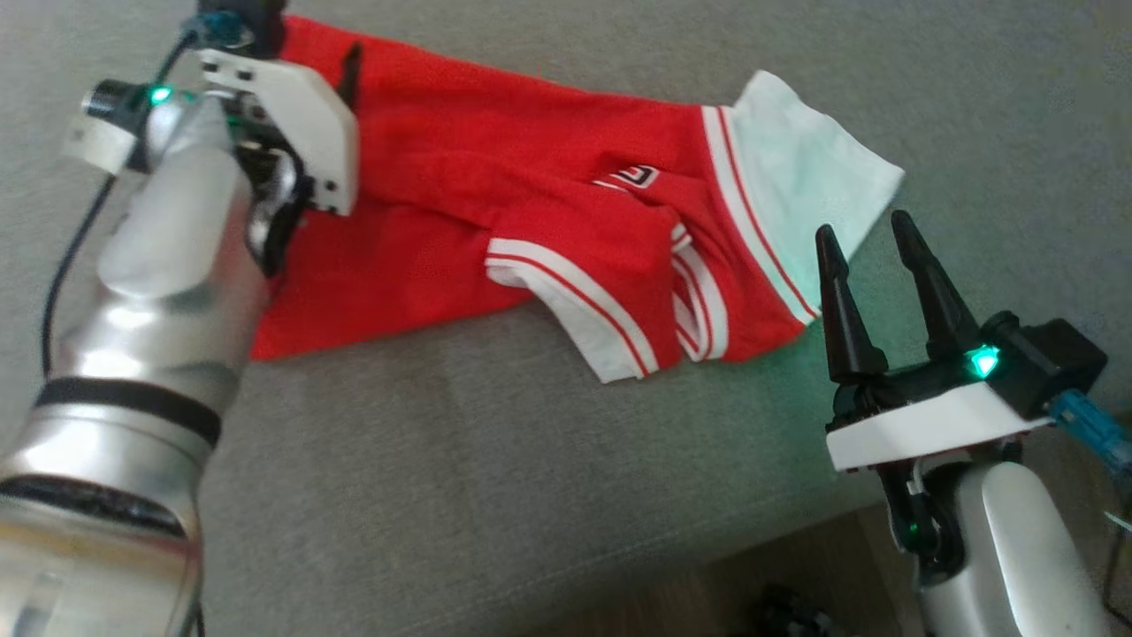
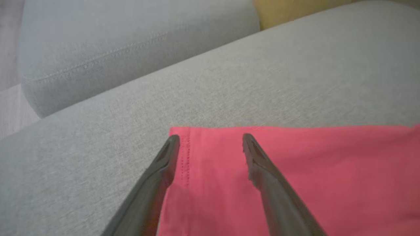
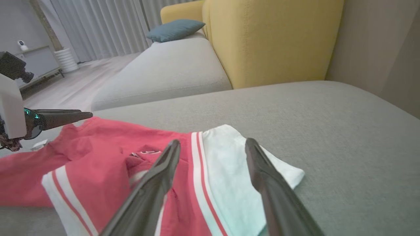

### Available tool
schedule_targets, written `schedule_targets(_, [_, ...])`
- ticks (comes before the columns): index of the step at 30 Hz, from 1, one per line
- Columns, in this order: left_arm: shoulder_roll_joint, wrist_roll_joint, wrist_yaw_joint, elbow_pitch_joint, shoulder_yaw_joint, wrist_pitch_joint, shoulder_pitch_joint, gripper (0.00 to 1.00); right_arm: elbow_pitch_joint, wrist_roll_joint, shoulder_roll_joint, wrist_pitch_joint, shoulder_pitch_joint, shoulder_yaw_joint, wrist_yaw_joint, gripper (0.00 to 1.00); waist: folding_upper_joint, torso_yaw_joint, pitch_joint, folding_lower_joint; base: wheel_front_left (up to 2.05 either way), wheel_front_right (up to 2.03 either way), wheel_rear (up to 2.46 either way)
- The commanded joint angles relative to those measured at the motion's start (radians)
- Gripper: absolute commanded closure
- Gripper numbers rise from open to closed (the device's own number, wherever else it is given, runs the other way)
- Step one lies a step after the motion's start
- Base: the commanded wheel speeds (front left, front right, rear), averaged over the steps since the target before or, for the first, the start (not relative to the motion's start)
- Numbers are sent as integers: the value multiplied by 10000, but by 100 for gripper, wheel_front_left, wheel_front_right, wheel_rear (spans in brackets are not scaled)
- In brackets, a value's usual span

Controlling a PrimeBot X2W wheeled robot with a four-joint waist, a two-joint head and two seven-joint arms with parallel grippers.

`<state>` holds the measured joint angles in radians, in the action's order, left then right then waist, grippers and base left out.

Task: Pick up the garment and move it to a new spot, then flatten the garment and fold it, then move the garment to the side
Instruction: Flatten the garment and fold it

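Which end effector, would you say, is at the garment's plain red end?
The left end effector, over the stitched red hem; the right end effector faces the white end.

— How much of the garment (image 1: 460, 221) is hidden?
— In the head view the left arm (image 1: 159, 292) covers its left end. Both wrist views cut it off at their edges.
— The badge (image 1: 638, 175)?
— Half tucked into a fold, too small to read.
— The dark thing (image 1: 791, 615) on the floor (image 1: 699, 579)?
— Blurred and cut off at the near edge; can't tell.
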<state>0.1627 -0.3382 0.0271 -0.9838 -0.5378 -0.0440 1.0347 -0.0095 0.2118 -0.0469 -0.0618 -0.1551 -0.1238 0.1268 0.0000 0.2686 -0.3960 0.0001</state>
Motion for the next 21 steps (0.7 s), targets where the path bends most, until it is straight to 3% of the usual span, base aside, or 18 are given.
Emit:
schedule_targets(1, [469, 49, -8, -272, 225, -60, 699, 0, -207, 105, -34, -89, -153, -216, 39, 0, 0, 447, -396, -1, 0, 0, 0])
schedule_targets(7, [674, 55, -168, -1899, 201, -531, 1236, 0, -68, 133, -34, -135, -224, -192, 39, 0, 0, 643, -567, -1, 0, 0, 0])
schedule_targets(9, [620, -41, -4, -2273, 202, -882, 1330, 0, -19, 100, -34, -73, -298, -130, 39, 0, 0, 637, -581, -1, 0, 0, 0])
schedule_targets(10, [597, -70, 82, -2358, 193, -938, 1387, 18, 11, 75, -34, -20, -354, -85, 39, 0, 0, 624, -578, -1, 0, 0, 0])
schedule_targets(11, [585, -51, 156, -2425, 140, -971, 1434, 76, 51, 69, -34, 47, -425, -30, 39, 0, 0, 604, -570, -1, 0, 0, 0])
schedule_targets(12, [556, -70, 232, -2470, 123, -957, 1465, 100, 136, 39, -34, 187, -507, 56, 39, 0, 0, 582, -556, -1, 0, 0, 0])
schedule_targets(21, [201, -132, 462, -2557, -21, 261, 1634, 100, 1692, 571, -797, 1647, -1783, 851, 39, 0, 0, 170, -332, -1, 0, 0, 0])
